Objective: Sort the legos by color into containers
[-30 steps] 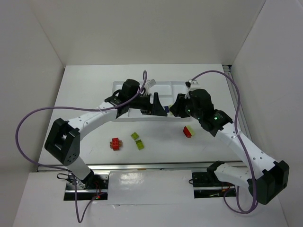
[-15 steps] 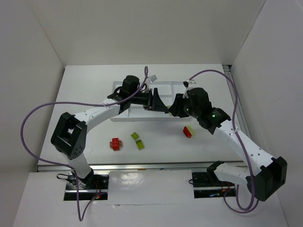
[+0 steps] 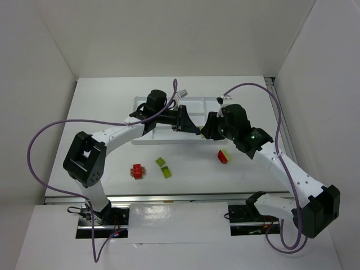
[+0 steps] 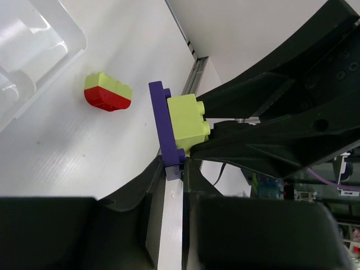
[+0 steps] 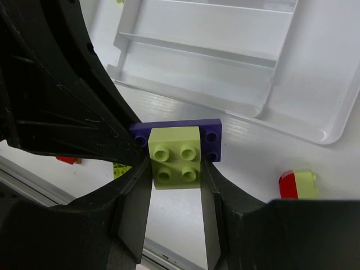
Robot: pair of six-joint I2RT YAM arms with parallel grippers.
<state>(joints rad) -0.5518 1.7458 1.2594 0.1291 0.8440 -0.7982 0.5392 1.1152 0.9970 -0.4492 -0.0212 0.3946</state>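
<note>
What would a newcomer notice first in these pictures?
Both grippers meet at the near edge of the white tray, sharing one piece: the left gripper pinches the purple plate, the right gripper clamps the yellow-green brick stuck on it. A red and yellow-green pair lies loose nearby.

Left hand [image 4: 175, 169] and right hand [image 5: 175, 169] meet tip to tip, both clamped.

A white table [image 3: 101, 101] sits boxed in by a plain back wall [image 3: 180, 34], left wall [image 3: 28, 84] and right wall [image 3: 326, 84] under soft, even light; a metal rail [image 3: 185, 198] lines its near edge.
</note>
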